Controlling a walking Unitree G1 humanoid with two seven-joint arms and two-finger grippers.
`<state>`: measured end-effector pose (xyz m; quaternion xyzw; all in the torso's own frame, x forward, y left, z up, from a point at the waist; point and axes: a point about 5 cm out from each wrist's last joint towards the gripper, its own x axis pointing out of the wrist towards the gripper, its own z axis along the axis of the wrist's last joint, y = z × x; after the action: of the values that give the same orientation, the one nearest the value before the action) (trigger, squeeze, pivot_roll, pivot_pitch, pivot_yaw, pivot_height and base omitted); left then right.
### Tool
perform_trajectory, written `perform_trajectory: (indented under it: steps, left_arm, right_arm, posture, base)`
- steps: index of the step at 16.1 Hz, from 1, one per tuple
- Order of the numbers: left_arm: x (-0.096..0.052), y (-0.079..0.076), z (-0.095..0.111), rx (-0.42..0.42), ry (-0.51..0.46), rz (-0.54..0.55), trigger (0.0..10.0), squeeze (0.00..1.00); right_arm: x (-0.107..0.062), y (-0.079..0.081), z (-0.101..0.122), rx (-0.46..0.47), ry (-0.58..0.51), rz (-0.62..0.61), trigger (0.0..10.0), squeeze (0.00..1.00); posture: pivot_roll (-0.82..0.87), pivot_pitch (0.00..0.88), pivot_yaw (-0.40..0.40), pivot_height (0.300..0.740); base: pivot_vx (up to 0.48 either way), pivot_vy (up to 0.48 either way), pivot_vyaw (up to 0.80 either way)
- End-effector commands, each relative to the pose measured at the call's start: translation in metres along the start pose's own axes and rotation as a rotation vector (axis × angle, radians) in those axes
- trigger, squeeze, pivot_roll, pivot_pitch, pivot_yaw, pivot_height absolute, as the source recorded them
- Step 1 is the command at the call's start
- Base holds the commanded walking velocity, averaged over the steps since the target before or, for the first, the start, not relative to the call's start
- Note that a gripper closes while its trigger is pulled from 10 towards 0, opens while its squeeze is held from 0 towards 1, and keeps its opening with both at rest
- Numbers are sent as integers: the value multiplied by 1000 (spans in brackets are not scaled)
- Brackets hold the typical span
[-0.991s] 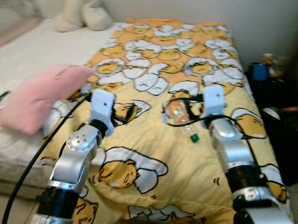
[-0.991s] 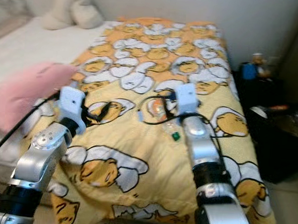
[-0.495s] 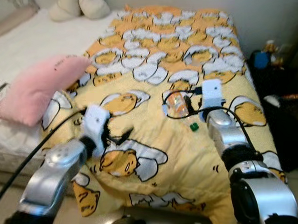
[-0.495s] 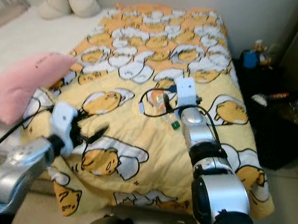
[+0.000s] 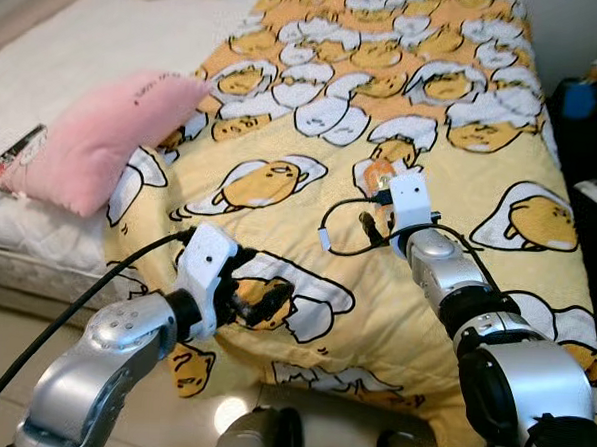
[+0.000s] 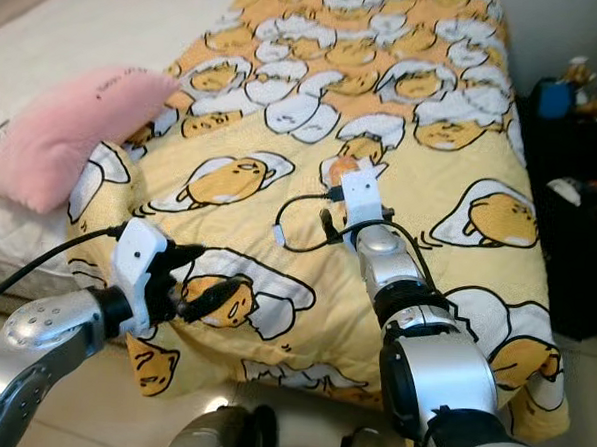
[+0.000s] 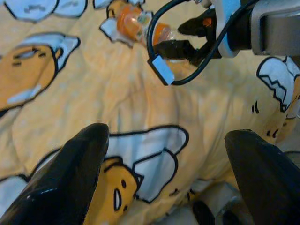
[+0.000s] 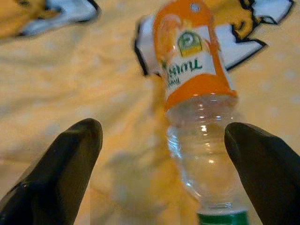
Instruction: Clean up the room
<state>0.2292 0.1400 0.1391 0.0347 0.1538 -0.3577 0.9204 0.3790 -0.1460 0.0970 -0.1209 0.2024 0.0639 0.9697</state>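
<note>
Leftmost, a pink pillow (image 5: 98,138) lies on the white sheet (image 5: 88,42), its right end resting on the edge of the yellow quilt (image 5: 308,234) that covers the rest of the bed. A flat printed thing (image 5: 12,153) peeks out beside the pillow at the left edge; what it is cannot be told.

Next, the left gripper (image 5: 259,300) hangs low over the near edge of the quilt, its two black fingers (image 7: 70,173) spread apart with nothing between them. A black cable (image 5: 84,297) runs from that gripper back beside the arm and out of view at the left.

Right of centre, the right gripper (image 5: 370,227) hovers over the quilt, its fingers (image 8: 56,173) wide apart and gripping nothing. The bottle (image 8: 197,93), clear plastic with an orange label and a green cap, lies on its side on the quilt just ahead of this gripper, between the lines of the two fingers but apart from both, cap end toward the gripper. A looped black cable with a white tag (image 5: 326,240) hangs at that wrist.

Far right, dark furniture (image 5: 593,149) beside the bed carries a blue thing (image 5: 575,98).
</note>
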Motion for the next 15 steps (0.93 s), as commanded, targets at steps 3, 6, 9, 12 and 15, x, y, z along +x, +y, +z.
perform_trajectory:
  steps: [3,6,9,12,15]
  left_arm:
    - [-11,3,-1,-3,33,44,10000,0]
    - [-13,4,-3,-14,47,63,10000,0]
    - [-12,4,-4,-14,54,65,10000,0]
    - [-10,6,-3,-19,49,73,10000,0]
    - [-8,5,-3,-18,44,62,10000,0]
  right_arm:
    - [1,-9,10,-18,-12,-71,10000,0]
    - [1,-5,-2,42,43,-59,10000,0]
    - [1,4,-5,80,67,-24,0,0]
    - [1,7,-4,147,71,-23,0,0]
    - [1,7,-6,258,83,-22,0,0]
  posture:
    - [140,201,139,735]
    - [148,201,138,735]
    - [148,180,137,735]
    - [142,164,136,735]
    - [136,161,136,735]
  base:
    - [0,0,0]
    - [0,0,0]
    - [0,0,0]
    - [0,0,0]
    - [0,0,0]
